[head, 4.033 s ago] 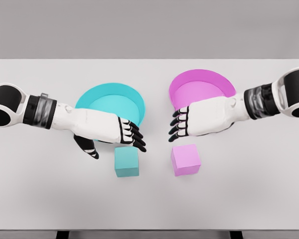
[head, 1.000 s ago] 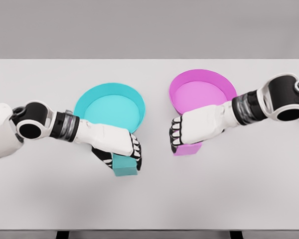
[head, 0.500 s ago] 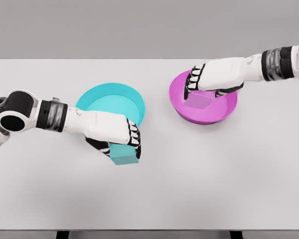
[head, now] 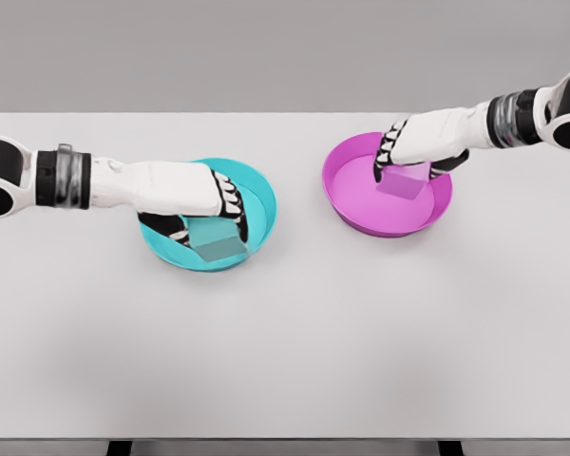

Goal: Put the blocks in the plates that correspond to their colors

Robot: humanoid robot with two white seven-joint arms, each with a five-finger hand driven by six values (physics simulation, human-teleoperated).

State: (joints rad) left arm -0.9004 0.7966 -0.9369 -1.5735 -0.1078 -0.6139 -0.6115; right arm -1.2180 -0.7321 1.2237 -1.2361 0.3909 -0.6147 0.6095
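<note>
The teal block point(head: 216, 241) sits inside the teal plate point(head: 262, 195), low toward the near rim, with the left hand point(head: 192, 199) curled over it from above, fingers closed on its top and sides. The pink block point(head: 405, 180) is likewise within the pink plate point(head: 361, 214), toward its far right part, and the right hand point(head: 420, 142) is closed on it with the fingers wrapped down over its upper edge. Each arm reaches in from its own side of the white counter point(head: 294, 342), which keeps the two from crossing and lets both blocks go to their matching colours at once. Both blocks look tilted rather than flat, which suggests they are being carried or just lowered rather than resting free; whether either one touches the plate floor is hard to tell, since the hands cover the contact. The grips from above make sense here: the plates have raised walls, so a block has to come in over the rim and be let go downward. Judging by this, the sorting is nearly done, and what remains is for each hand to release and lift clear without dragging the block against the rim.
</note>
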